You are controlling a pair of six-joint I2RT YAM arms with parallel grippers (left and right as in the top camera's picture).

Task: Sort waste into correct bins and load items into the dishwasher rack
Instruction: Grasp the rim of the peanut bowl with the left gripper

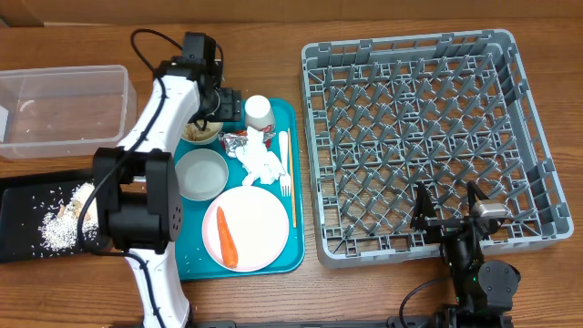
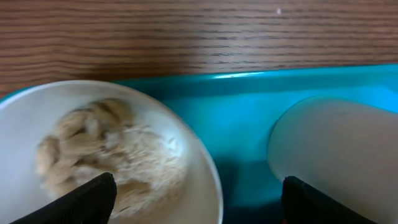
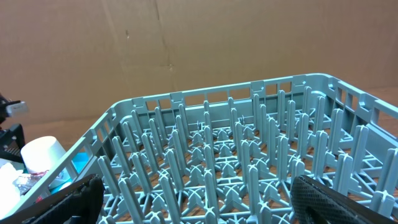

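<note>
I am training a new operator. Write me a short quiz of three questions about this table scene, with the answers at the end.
1. True or false: the large grey plastic dishwasher rack already holds a dish.
2. The small orange carrot lies on: A) the pale pink round plate; B) the shallow black tray; C) the clear plastic tub.
3. Short answer: which colour has the flat plastic tray under the left gripper?

Key: 1 false, the rack is empty; 2 A; 3 teal.
</note>
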